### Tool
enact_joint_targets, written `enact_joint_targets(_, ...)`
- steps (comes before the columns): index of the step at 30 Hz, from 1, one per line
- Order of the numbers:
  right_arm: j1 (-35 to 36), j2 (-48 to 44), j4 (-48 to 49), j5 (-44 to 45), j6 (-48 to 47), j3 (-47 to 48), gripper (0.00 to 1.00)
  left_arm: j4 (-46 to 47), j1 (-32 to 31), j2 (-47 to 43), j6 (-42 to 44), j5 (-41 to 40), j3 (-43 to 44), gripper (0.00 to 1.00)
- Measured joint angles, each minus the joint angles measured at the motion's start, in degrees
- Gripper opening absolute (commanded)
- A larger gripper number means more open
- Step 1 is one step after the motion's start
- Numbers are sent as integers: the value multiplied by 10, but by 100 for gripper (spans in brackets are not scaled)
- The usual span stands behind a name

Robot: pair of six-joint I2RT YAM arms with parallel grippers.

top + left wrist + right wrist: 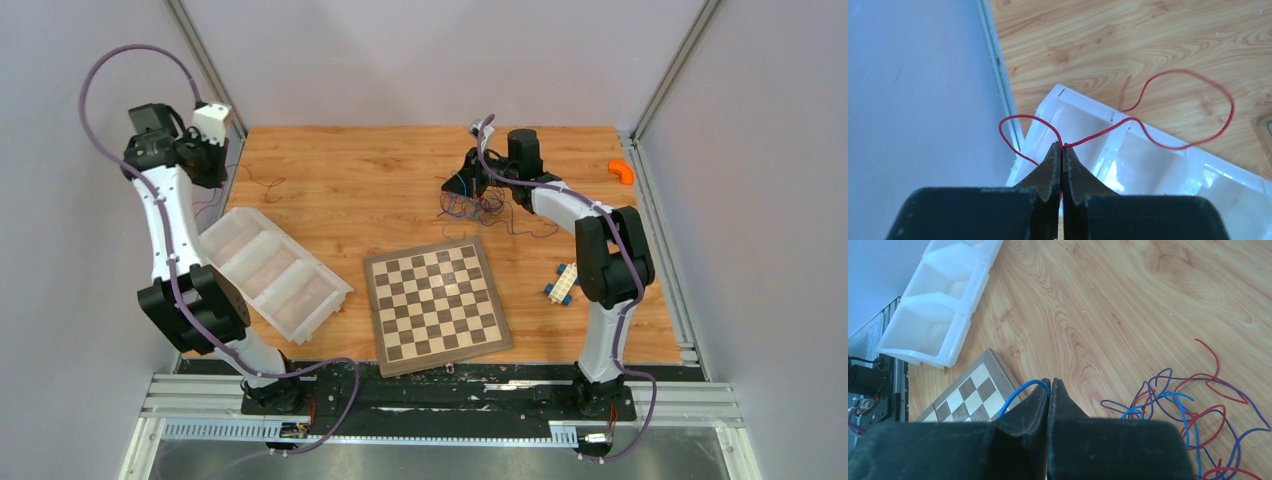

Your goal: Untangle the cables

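Observation:
A tangle of thin red, blue and dark purple cables lies on the wooden table beyond the chessboard; in the right wrist view the cables spread to the right of my fingers. My right gripper is shut on a blue cable that arcs out to the left of its tips. It hovers at the tangle's left edge. My left gripper is raised at the table's far left corner. It is shut on a red cable, which loops out over the tray and the table.
A white compartment tray lies tilted at the left. The chessboard sits at the front centre. A small blue, white and yellow block toy lies by the right arm, and an orange piece at the far right edge.

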Motion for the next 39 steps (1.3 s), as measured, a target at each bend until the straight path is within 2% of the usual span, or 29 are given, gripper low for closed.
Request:
enact_joint_targets(3,2,0,-2,-3,-3,0,0,-26,49,-12,0,16,14,0)
enact_joint_targets(7,4,0,-7,-5,-7,0,0,-58,79,-17,2,7,14,0)
enact_joint_targets(10,4,0,-10,-8,-8,0,0,-63,85,-30,6,-28,5,0)
enact_joint_targets(15,4,0,-12,-11,-9,0,0,-35,84,-77,13,-131,-57,0)
enact_joint_targets(19,4,0,-16,-15,-11,0,0,-3,70,-76,13,-219,-95,0)
enact_joint_targets(22,4,0,-19,-17,-15,0,0,26,35,-62,16,-299,-128,0)
enact_joint_targets(25,4,0,-21,-18,-19,0,0,52,-5,-25,18,-372,-155,0)
enact_joint_targets(28,4,0,-27,-19,-21,0,0,64,-31,28,12,-411,-156,0)
enact_joint_targets(33,2,0,-38,-20,-34,2,0,66,-47,96,-14,-394,-143,0)
enact_joint_targets(39,-1,0,-57,-23,-44,17,0,78,-48,125,-30,-285,-118,0)
